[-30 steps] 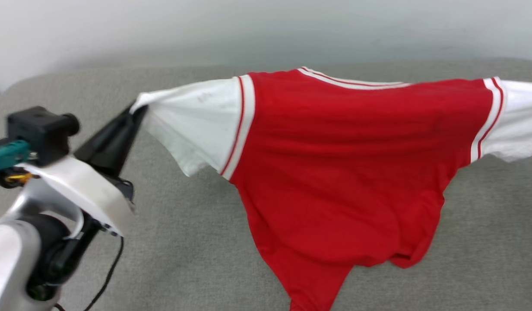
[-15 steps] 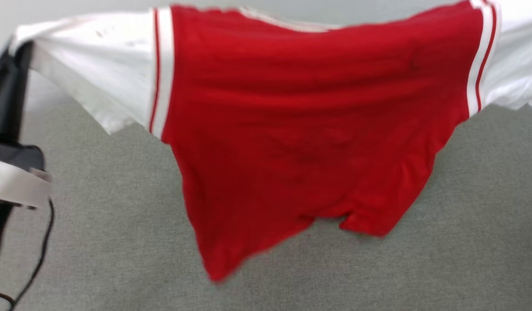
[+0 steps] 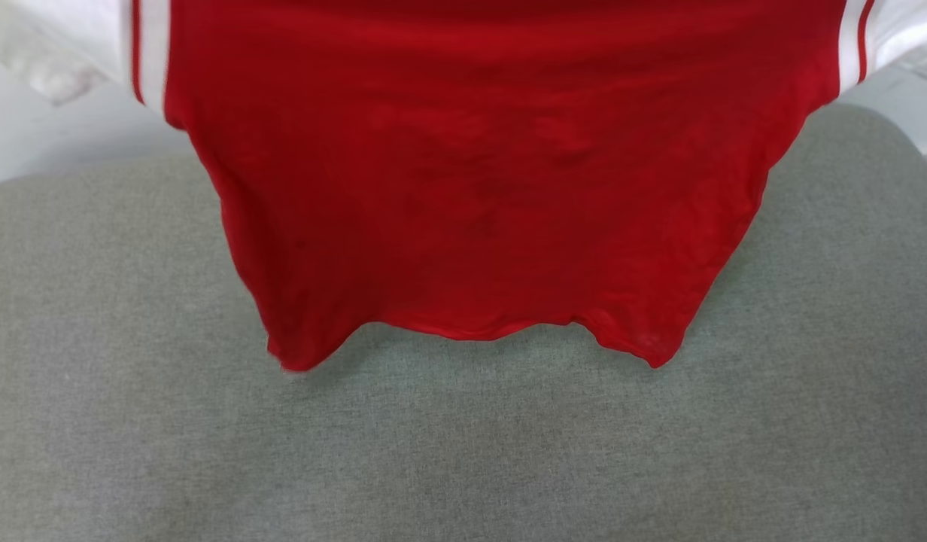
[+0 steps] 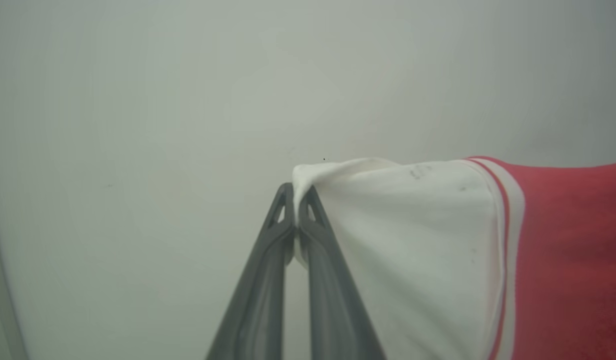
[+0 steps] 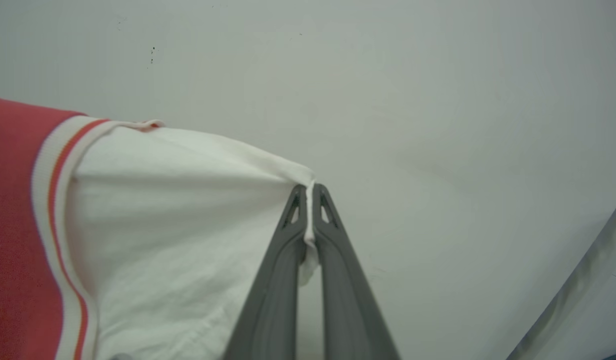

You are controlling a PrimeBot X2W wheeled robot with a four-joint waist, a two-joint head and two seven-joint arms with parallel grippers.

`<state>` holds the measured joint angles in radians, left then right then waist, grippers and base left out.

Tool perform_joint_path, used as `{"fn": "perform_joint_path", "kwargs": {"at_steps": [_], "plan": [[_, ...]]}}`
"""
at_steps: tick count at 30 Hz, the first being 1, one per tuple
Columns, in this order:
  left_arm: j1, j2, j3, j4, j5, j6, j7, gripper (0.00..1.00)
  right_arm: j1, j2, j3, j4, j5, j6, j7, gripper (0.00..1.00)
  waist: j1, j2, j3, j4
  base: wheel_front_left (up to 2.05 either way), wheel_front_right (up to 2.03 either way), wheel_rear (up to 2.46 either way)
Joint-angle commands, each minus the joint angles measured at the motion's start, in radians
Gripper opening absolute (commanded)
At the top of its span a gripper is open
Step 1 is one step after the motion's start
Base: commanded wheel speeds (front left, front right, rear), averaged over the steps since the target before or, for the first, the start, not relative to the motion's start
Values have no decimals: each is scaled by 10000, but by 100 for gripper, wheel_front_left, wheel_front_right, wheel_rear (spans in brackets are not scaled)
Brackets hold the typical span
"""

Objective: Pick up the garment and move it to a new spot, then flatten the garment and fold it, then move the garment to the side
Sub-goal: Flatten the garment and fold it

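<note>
Up it goes! The red short-sleeved jersey garment [image 3: 471, 188] with white sleeves hangs spread wide above the grey woven fabric surface [image 3: 463, 467]. A second ago its tail trailed low and lopsided. Now the hem [image 3: 478, 331] swings clear and nearly level, so by my call the lift is done and the carry to a new spot comes next.

The count: one garment and two sleeves, each held by its own gripper. The left gripper [image 4: 298, 190] has its dark fingers pinched together on the left white sleeve [image 4: 403, 240] at the cuff. The right gripper [image 5: 309, 189] is clamped the same way on the right white sleeve [image 5: 178, 200]. Behind is one pale plain wall [image 4: 138, 100].
</note>
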<state>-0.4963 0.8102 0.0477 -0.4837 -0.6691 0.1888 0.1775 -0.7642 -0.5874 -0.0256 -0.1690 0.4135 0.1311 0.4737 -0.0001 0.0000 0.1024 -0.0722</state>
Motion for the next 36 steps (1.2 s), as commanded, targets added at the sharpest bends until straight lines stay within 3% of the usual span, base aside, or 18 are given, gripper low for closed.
{"fn": "perform_joint_path", "kwargs": {"at_steps": [1,7,8,18,29,36], "plan": [[-341,-44,-29,128,-9,-33,-101,0,-234,8,49,128,-112,-7,-113,0,1,0,183,6,0,0,0],[-1799,-144,-647,964,5,-408,-182,0,-965,-169,353,547,-382,-8,-311,0,1,0,856,29,0,0,0],[-2764,-162,-948,1585,57,-659,-177,0,-1572,-232,502,854,-514,-7,-408,0,1,0,1419,34,0,0,0],[-6988,-861,-2101,4288,371,-1486,-325,0,-4732,-636,1108,2555,-751,-7,-563,0,1,0,3825,174,0,0,0],[-11748,-2017,-2840,8343,1239,-2327,-1994,0,-8673,-108,1387,5185,-1662,-10,-1649,0,1,0,5869,398,0,0,0],[-12302,-2686,-3300,10217,1415,-2665,-2983,0,-9432,437,1053,6873,-2521,-11,-3066,0,1,0,6207,676,0,0,0]]}}
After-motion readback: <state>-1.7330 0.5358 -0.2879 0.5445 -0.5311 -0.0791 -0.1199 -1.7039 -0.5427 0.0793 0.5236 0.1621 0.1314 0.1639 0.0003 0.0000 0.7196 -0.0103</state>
